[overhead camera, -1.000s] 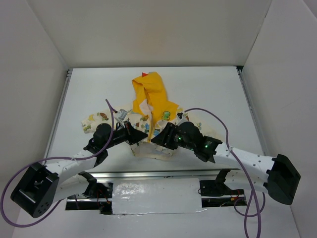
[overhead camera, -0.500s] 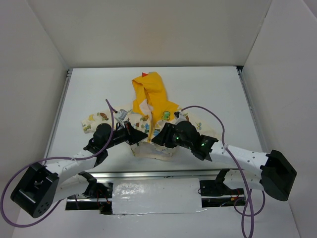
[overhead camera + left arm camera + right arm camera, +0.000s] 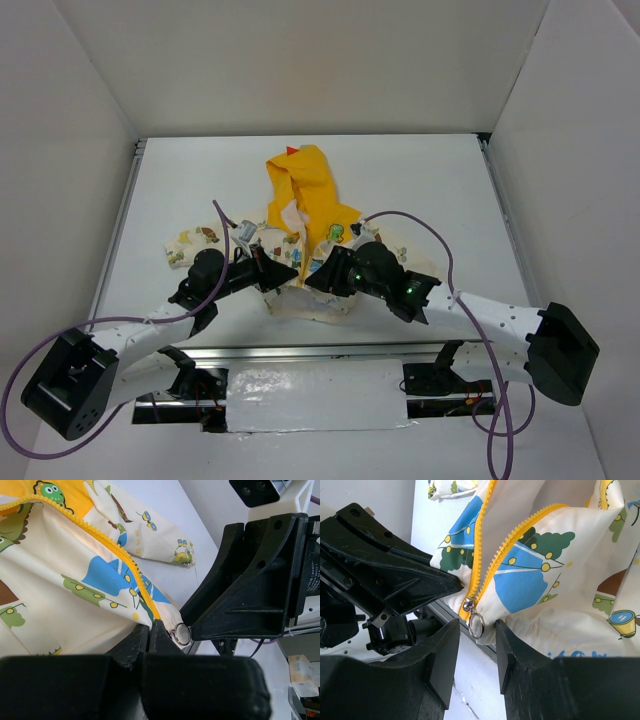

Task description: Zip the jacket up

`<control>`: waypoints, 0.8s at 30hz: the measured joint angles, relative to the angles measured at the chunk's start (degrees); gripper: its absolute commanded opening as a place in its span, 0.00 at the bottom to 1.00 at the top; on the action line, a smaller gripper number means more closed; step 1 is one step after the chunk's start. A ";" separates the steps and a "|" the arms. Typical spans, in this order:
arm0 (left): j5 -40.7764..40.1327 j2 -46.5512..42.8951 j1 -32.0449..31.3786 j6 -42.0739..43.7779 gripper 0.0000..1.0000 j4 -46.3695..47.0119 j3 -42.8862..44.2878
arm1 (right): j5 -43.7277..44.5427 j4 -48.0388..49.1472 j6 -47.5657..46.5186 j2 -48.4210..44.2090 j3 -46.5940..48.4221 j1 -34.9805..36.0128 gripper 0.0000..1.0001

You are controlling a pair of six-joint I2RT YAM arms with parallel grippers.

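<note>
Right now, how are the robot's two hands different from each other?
The left gripper is shut, pinching the jacket at its bottom edge by the zip; the right gripper is open. The left gripper grips cloth; the right gripper holds nothing and straddles the silver zip pull. Both are black and meet at the jacket's bottom front.

Jacket (image 3: pixel 555 580) matt cloth; zip pull (image 3: pixel 476 625) shiny metal; table (image 3: pixel 420 190) smooth, matt wht.
</note>
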 measured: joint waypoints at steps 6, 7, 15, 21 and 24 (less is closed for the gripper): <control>0.00 0.00 0.00 0.00 0.00 0.00 0.00 | 0.26 -1.42 0.37 -0.98 0.13 0.00 0.45; 0.00 0.00 0.00 0.00 0.00 -0.02 0.00 | 0.33 -1.66 0.52 -1.51 0.13 0.00 0.46; 0.02 0.07 0.00 -0.02 0.00 0.00 0.00 | 1.25 -2.93 0.46 -3.34 0.26 0.00 0.47; 0.04 0.07 0.00 -0.02 0.00 0.04 0.00 | 1.20 -3.04 -0.87 -0.72 2.36 0.00 0.47; 0.04 0.07 0.00 -0.02 0.00 0.02 0.00 | 0.87 -2.73 -1.40 0.87 3.04 0.00 0.46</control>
